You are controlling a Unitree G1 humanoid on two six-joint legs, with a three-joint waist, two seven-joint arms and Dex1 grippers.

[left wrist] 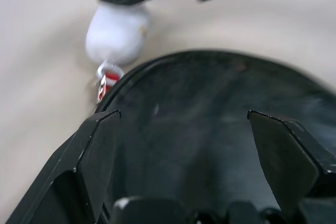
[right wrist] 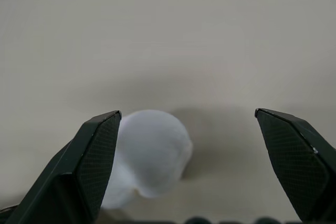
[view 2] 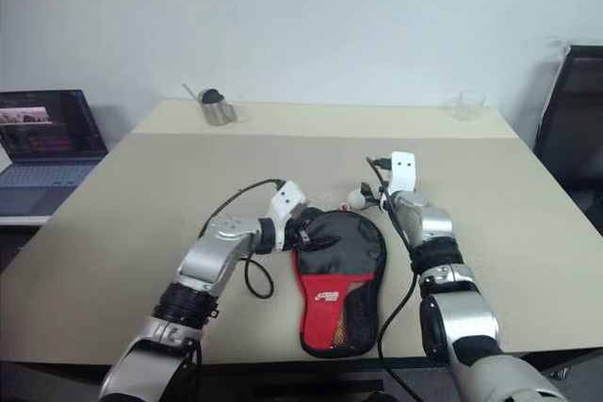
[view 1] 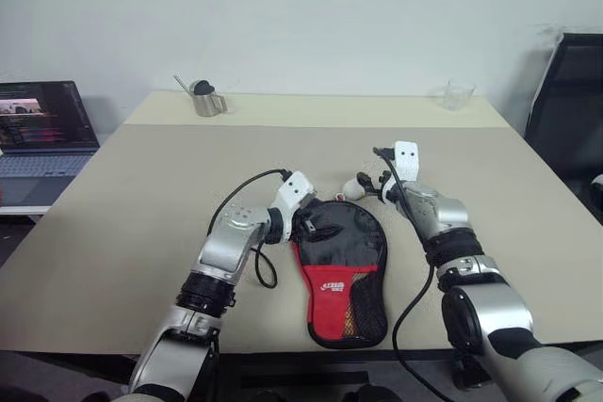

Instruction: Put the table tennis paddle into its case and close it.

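Note:
The case (view 1: 339, 270) lies flat on the table (view 1: 141, 204), its round black part away from me and its red part with the mesh pocket towards the front edge. The table tennis paddle is hidden. My left gripper (view 1: 303, 226) is open at the left edge of the case's round part; the left wrist view has black fabric (left wrist: 199, 129) between its fingers. The white pom-pom (view 1: 353, 189) rests just beyond the case's top. My right gripper (right wrist: 194, 156) is open around the pom-pom (right wrist: 149, 153), which sits close to one finger.
A metal cup (view 1: 207, 99) with a spoon stands at the back left of the table, a clear glass (view 1: 457, 95) at the back right. An open laptop (view 1: 42, 129) sits on a side surface to the left. A black chair (view 1: 570, 110) stands at the right.

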